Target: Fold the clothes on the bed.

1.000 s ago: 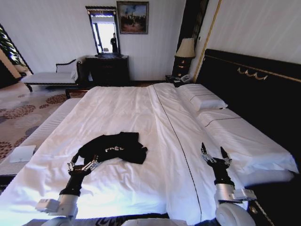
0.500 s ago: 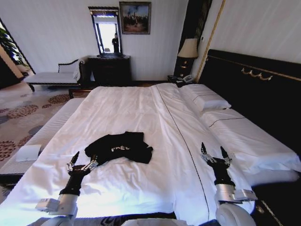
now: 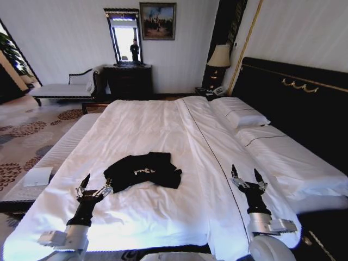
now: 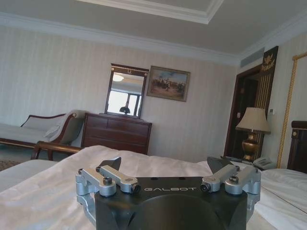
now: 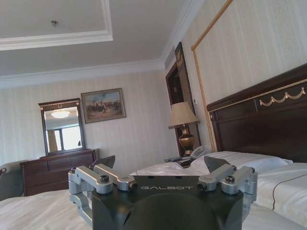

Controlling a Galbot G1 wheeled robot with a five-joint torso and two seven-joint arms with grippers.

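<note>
Clothes (image 3: pixel 144 171) lie crumpled, not yet folded, mid-frame on the bed (image 3: pixel 163 125), the view having slid left, while left hand (image 3: pixel 91 186) and right hand (image 3: pixel 244 178) hover spread apart.

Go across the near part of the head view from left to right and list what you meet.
Left gripper, open over the white sheet → black T-shirt with white lettering, crumpled on the bed → dark seam line running along the bedding → right gripper, open over the bed's right side.
</note>
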